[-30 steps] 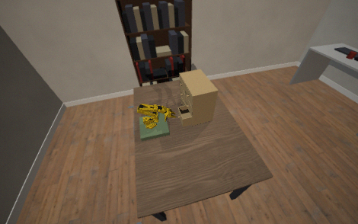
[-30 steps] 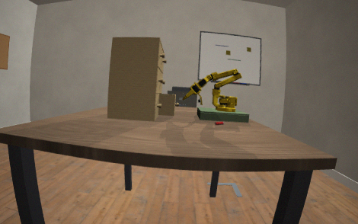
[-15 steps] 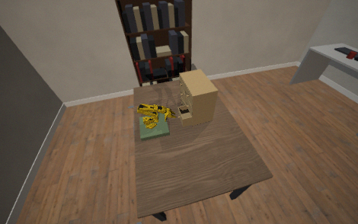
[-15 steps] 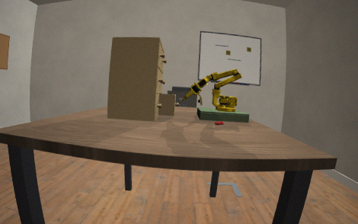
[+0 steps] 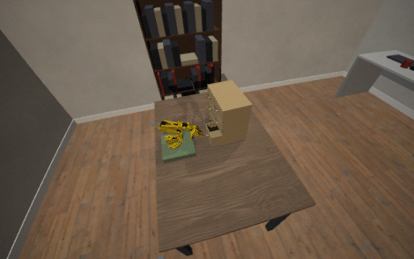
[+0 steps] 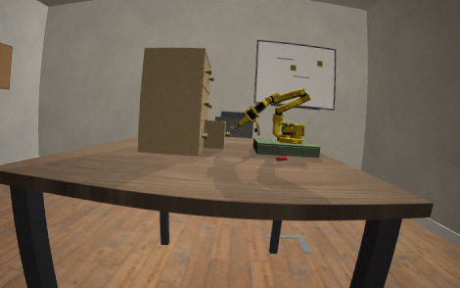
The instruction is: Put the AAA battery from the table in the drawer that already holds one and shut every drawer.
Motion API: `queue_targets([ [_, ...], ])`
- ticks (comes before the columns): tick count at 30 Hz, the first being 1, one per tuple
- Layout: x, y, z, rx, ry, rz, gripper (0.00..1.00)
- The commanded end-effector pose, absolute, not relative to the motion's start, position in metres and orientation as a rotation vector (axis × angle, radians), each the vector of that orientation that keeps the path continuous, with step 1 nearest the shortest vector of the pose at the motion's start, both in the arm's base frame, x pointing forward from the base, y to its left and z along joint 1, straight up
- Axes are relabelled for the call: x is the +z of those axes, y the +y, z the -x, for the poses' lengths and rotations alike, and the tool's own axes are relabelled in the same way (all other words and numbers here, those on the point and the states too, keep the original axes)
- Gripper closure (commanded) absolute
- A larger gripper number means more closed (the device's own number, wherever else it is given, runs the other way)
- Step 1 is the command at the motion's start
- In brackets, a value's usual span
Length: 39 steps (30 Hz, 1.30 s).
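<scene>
A tall tan drawer cabinet [image 5: 229, 112] stands on the table; it also shows in the exterior view [image 6: 173, 100]. One low drawer [image 6: 213, 134] is pulled part way out, and it shows from above in the top view [image 5: 213, 129]; I cannot see what it holds. The drawers above it are shut. My gripper [image 6: 238, 125] hangs just off that drawer's knob, apart from it, with its jaw wide open and nothing in it. In the top view my gripper [image 5: 203, 132] sits left of the open drawer. A small red battery [image 6: 281, 158] lies on the table in front of my base.
My yellow arm stands on a green base plate [image 6: 286, 147] beside the cabinet. A bookshelf [image 5: 181, 44] stands behind the table. A whiteboard [image 6: 295, 73] hangs on the far wall.
</scene>
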<state>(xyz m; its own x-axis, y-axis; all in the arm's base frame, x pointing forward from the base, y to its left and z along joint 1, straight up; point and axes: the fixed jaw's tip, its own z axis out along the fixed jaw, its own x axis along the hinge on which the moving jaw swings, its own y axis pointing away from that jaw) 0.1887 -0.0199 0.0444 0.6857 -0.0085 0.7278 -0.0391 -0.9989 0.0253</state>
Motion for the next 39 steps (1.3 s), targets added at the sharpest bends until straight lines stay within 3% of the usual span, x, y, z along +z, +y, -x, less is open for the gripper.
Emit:
queue_targets([
  [1,0.04,-0.0191,-0.1868,1.212,-0.036,-2.859,0.79],
  [39,0.0372,-0.0189,-0.1896,1.212,-0.034,-2.86,0.79],
])
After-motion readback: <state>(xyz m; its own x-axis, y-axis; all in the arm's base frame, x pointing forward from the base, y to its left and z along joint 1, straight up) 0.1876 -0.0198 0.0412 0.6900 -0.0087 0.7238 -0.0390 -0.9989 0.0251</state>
